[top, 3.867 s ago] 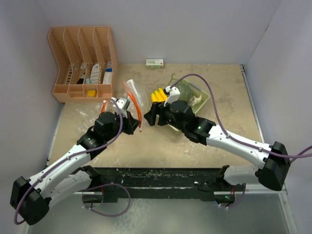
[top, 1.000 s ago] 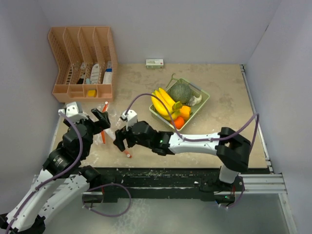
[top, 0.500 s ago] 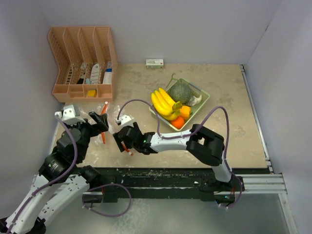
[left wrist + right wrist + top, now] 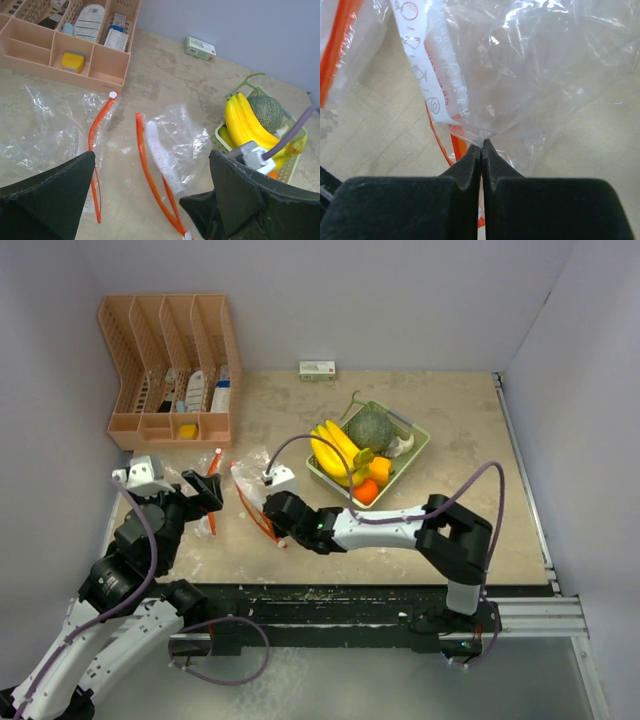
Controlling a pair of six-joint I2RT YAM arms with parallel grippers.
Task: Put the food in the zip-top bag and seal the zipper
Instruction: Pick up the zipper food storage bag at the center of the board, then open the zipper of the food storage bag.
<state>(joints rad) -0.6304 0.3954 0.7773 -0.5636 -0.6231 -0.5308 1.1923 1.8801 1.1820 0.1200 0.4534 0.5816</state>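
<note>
The tan table (image 4: pixel 448 490) carried a peach organizer rack (image 4: pixel 170 370) at its far left corner. A pale green mesh basket (image 4: pixel 415 455) sat right of centre and held all the food: the yellow banana bunch (image 4: pixel 335 450), the netted melon (image 4: pixel 371 427), an orange (image 4: pixel 379 470) and a small white piece (image 4: pixel 402 445). A dark green bit beside the bananas may have been the cucumber.

The clear zip-top bag (image 4: pixel 180 145) lay left of the basket, its orange zipper strip (image 4: pixel 150 175) on its left side. The right gripper (image 4: pixel 482 146) was pinched tight on a fold of this bag's film. A second bag (image 4: pixel 45 130) lay flat further left. The left gripper (image 4: pixel 205 488) hung above the bags, spread wide and holding nothing. A small box (image 4: pixel 317 369) stood at the back wall.
</note>
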